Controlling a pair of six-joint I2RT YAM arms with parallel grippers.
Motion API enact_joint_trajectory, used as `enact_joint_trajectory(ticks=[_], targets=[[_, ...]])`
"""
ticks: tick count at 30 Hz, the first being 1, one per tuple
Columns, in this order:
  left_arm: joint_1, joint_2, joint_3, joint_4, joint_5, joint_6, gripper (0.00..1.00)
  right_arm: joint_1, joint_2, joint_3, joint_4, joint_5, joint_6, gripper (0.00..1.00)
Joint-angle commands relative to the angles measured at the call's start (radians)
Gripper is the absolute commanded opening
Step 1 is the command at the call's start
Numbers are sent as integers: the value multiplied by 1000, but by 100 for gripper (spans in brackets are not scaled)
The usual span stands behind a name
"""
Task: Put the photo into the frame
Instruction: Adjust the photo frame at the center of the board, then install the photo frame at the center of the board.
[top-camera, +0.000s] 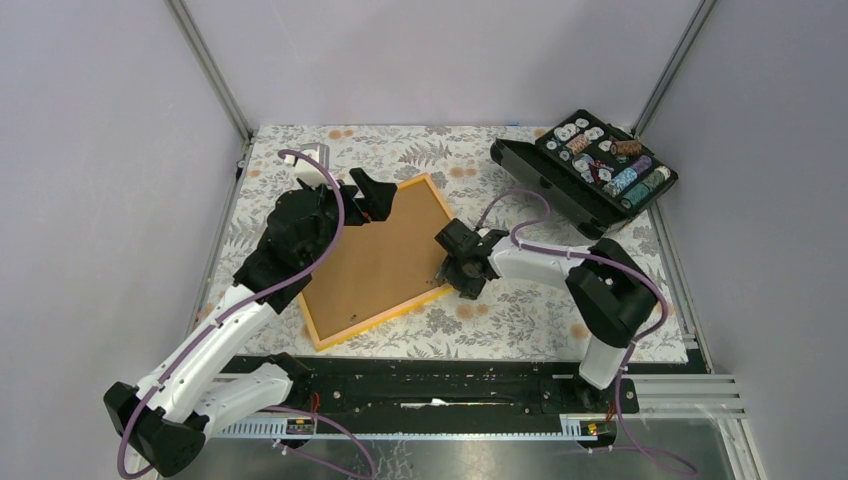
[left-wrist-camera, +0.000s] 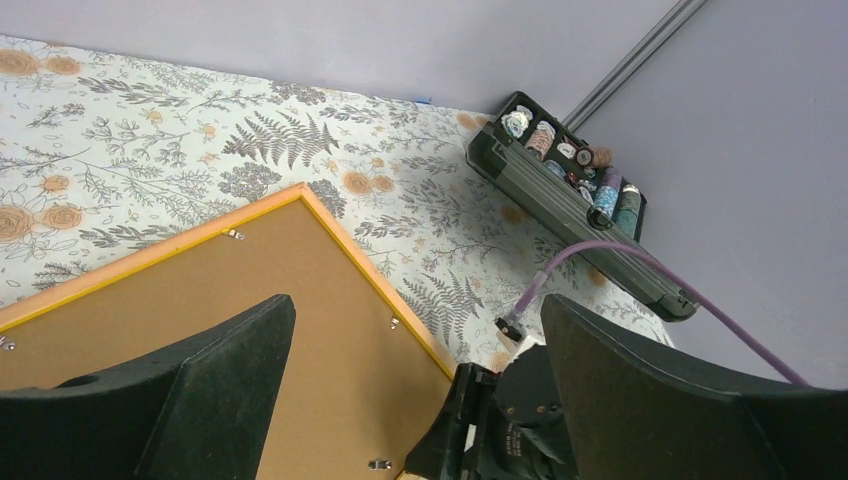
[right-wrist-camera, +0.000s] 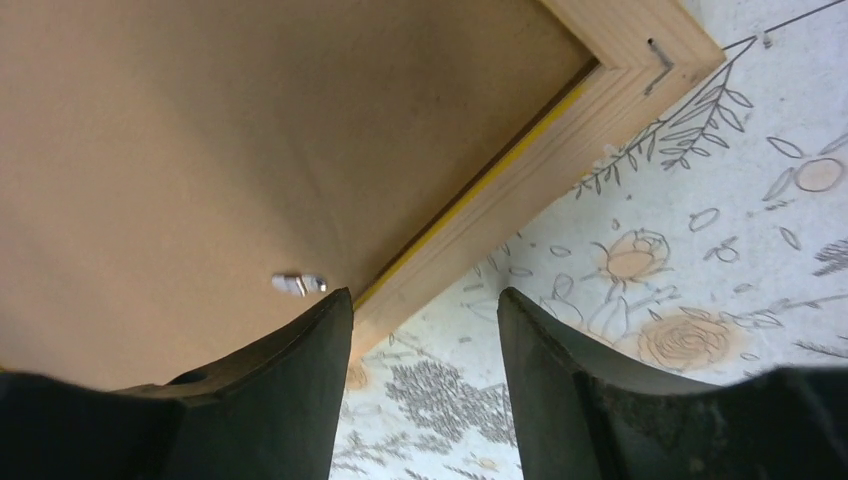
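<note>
The orange-yellow frame (top-camera: 385, 316) lies flat on the flowered cloth, turned at an angle. The photo (top-camera: 375, 255) rests inside it, showing only its plain brown back. My left gripper (top-camera: 368, 200) hangs open above the frame's far corner, with nothing between its fingers; its wrist view shows the frame's rail (left-wrist-camera: 375, 280) and the photo's brown back (left-wrist-camera: 300, 300). My right gripper (top-camera: 455, 278) is open at the frame's right side. In its wrist view the right gripper (right-wrist-camera: 425, 295) has one finger over the frame's wooden rail (right-wrist-camera: 560, 130) and the other over the cloth, holding nothing.
A black case of small round parts (top-camera: 590, 165) stands open at the back right, also visible as the case (left-wrist-camera: 570, 195) in the left wrist view. Small metal tabs (right-wrist-camera: 298, 284) sit along the backing's edge. Grey walls and metal posts enclose the table.
</note>
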Motion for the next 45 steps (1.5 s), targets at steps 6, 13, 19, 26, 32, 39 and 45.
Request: enact_joint_trajectory(ticks=[6,13,19,26,32,39,45], targets=[[6,-34,2,48,2,2,98,-43,135,49,-31,94,53,38],[8,-30,0,52,12,-3,98,-99,179,118,-55,206,-201,15],[11,-21,-1,52,11,-3,98,-161,238,209,-60,295,-497,14],[13,-10,-2,52,17,-6,98,-176,231,326,-126,335,-627,43],[17,-17,-1,53,22,-9,98,-176,186,333,-181,214,-515,65],[17,-22,-4,57,27,-14,98,-176,190,319,-185,128,-212,64],[17,-29,-2,57,29,-12,98,-176,172,313,-199,181,-165,63]])
